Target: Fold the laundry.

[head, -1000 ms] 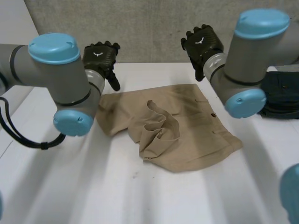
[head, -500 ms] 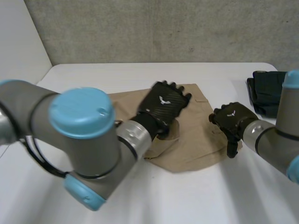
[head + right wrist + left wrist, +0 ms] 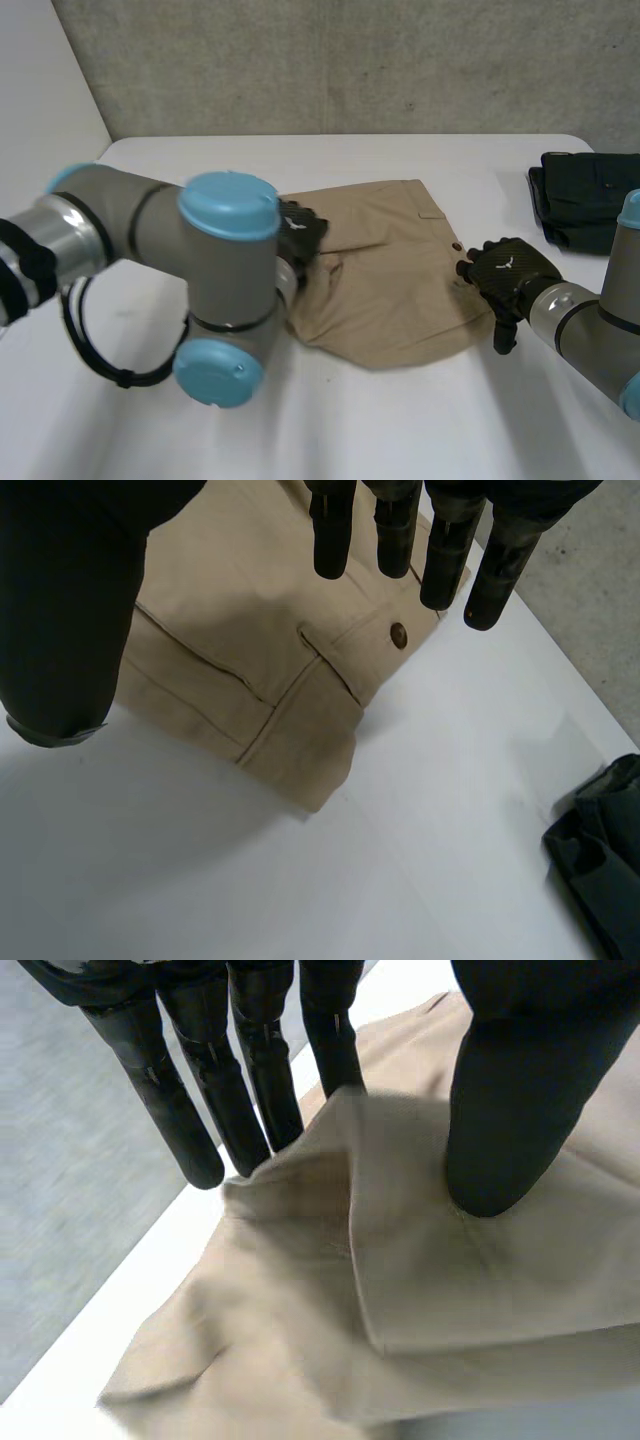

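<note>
Tan shorts [image 3: 400, 290] lie rumpled in the middle of the white table [image 3: 330, 430]. My left arm reaches across them and its left hand [image 3: 300, 235] is on their left part. In the left wrist view a raised fold of the shorts [image 3: 330, 1190] stands between the fingers [image 3: 335, 1050] and the thumb [image 3: 500, 1130], both touching the cloth. My right hand [image 3: 505, 272] hovers at the shorts' right edge. Its straight fingers [image 3: 395, 525] hang over the corner of the shorts [image 3: 230, 630] with the button [image 3: 399, 634], holding nothing.
A dark folded garment [image 3: 585, 200] lies at the table's far right, also beside my right hand [image 3: 600, 860]. A grey wall runs behind the table. Bare table stretches in front of the shorts.
Both arms have come down from the back of the table onto the shorts. The left hand moved to the shorts' left part and its fingers closed in on the raised fold.
</note>
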Available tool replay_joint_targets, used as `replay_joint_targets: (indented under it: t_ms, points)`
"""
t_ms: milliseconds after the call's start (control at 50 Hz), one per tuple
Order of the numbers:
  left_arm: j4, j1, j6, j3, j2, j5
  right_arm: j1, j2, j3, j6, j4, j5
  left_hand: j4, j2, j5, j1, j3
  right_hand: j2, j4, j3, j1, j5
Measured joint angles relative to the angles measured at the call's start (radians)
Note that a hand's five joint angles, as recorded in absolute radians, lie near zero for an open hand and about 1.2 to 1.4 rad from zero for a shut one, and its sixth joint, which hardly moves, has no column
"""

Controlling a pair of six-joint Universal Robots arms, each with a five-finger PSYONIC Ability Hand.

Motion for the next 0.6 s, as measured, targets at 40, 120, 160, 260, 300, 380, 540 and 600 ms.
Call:
replay_joint_targets:
  t_ms: [40, 120, 160, 260, 300, 380, 540, 600]
  points:
    - [-0.003, 0.024, 0.006, -0.024, 0.021, -0.011, 0.0, 0.0, 0.001, 0.0, 0.0, -0.006, 0.003, 0.004, 0.002, 0.004, 0.003, 0.0, 0.0, 0.0, 0.0, 0.0]
    - [-0.003, 0.065, 0.016, -0.102, 0.081, -0.016, -0.001, 0.0, 0.008, 0.001, 0.001, -0.025, 0.001, 0.001, 0.001, -0.001, 0.001, 0.0, 0.0, 0.0, 0.0, 0.0]
    - [-0.001, 0.071, 0.017, -0.124, 0.097, -0.014, -0.001, 0.0, 0.011, 0.002, 0.001, -0.031, 0.0, 0.0, 0.0, -0.004, 0.0, 0.0, 0.0, 0.0, 0.0, 0.0]
    - [0.054, 0.079, 0.016, -0.241, 0.183, 0.003, -0.004, 0.0, 0.03, 0.002, -0.002, -0.082, -0.06, -0.055, -0.053, -0.055, -0.052, 0.0, 0.0, 0.0, 0.0, 0.0]
    - [0.077, 0.079, 0.015, -0.27, 0.205, 0.009, -0.005, 0.0, 0.034, 0.001, -0.002, -0.093, -0.071, -0.067, -0.065, -0.065, -0.063, 0.0, 0.0, 0.0, 0.0, 0.0]
    - [0.165, 0.078, 0.012, -0.379, 0.28, 0.038, -0.014, -0.001, 0.046, -0.005, -0.008, -0.129, -0.076, -0.07, -0.071, -0.066, -0.068, 0.0, 0.0, 0.0, 0.0, 0.0]
    - [0.283, 0.076, 0.008, -0.608, 0.445, 0.135, -0.07, -0.001, 0.062, -0.026, -0.058, -0.151, -0.074, -0.069, -0.067, -0.066, -0.067, 0.002, 0.003, 0.003, 0.003, 0.0]
    - [0.297, 0.075, 0.005, -0.674, 0.489, 0.167, -0.082, 0.001, 0.062, -0.044, -0.071, -0.154, -0.074, -0.068, -0.066, -0.066, -0.066, 0.002, 0.003, 0.003, 0.003, 0.002]
